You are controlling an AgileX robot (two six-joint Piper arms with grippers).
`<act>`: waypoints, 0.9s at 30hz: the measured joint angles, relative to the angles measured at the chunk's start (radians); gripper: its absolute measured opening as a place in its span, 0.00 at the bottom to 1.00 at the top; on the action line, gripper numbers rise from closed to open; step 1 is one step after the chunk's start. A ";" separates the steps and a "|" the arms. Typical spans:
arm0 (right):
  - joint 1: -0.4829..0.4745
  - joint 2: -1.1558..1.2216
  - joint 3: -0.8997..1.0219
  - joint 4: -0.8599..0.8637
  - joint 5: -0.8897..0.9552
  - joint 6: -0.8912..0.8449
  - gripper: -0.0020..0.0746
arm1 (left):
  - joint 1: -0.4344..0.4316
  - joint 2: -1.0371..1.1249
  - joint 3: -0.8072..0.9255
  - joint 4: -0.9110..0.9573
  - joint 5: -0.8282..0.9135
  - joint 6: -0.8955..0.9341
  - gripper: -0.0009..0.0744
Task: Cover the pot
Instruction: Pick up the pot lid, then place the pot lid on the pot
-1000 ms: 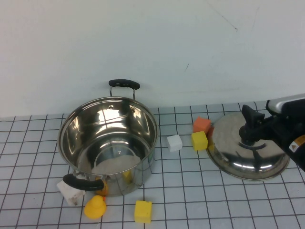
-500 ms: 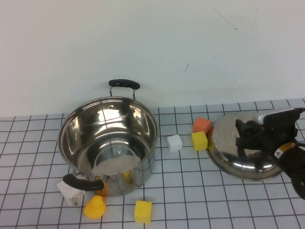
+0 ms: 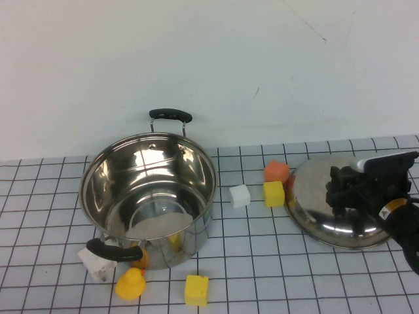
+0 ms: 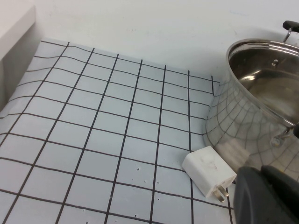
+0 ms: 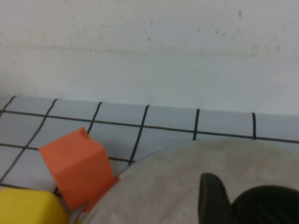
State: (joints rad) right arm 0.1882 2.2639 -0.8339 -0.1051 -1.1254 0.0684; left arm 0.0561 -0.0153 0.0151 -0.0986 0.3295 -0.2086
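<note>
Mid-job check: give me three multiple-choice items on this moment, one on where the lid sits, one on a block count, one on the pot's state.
1. The domed steel lid lies:
A. on the pot
B. on the table, right of the pot
C. left of the pot

2. Yellow foam blocks in the high view:
A. two
B. four
C. none

3. The large shiny steel pot is:
A. covered
B. tipped over
C. open and upright

Key: B, the lid rests on the grid table under the right hand; A, the other lies nearer; C, its inside shows. The left hand is out of view.

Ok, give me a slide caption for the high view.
Right gripper over the lid; open pot waits uncovered.
</note>
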 joint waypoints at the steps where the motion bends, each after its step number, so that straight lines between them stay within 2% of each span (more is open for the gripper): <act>1: 0.000 -0.023 0.012 0.000 0.009 0.004 0.47 | 0.000 0.000 0.000 0.000 0.000 0.000 0.01; 6: 0.000 -0.259 0.091 -0.042 0.036 0.017 0.47 | 0.000 0.000 0.000 0.000 0.000 0.000 0.01; 8: 0.000 -0.418 0.099 -0.118 0.117 0.048 0.47 | 0.000 0.000 0.000 0.000 0.000 0.000 0.01; 11: 0.001 -0.649 0.085 -0.271 0.310 0.178 0.47 | 0.000 0.000 0.000 0.000 0.000 0.000 0.01; 15: 0.025 -0.822 -0.001 -0.493 0.485 0.418 0.47 | 0.000 0.000 0.000 0.000 0.000 0.000 0.01; 18: 0.103 -0.844 -0.101 -0.628 0.531 0.569 0.47 | 0.000 0.000 0.000 0.000 0.000 0.000 0.01; 20: 0.184 -0.821 -0.156 -0.669 0.559 0.609 0.47 | 0.000 0.000 0.000 0.000 0.000 0.000 0.01; 27: 0.421 -0.573 -0.383 -0.651 0.684 0.622 0.47 | 0.000 0.000 0.000 0.000 0.000 0.004 0.01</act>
State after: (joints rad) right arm 0.6087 1.6906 -1.2168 -0.7564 -0.4413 0.6901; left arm 0.0561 -0.0153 0.0151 -0.0986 0.3295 -0.2050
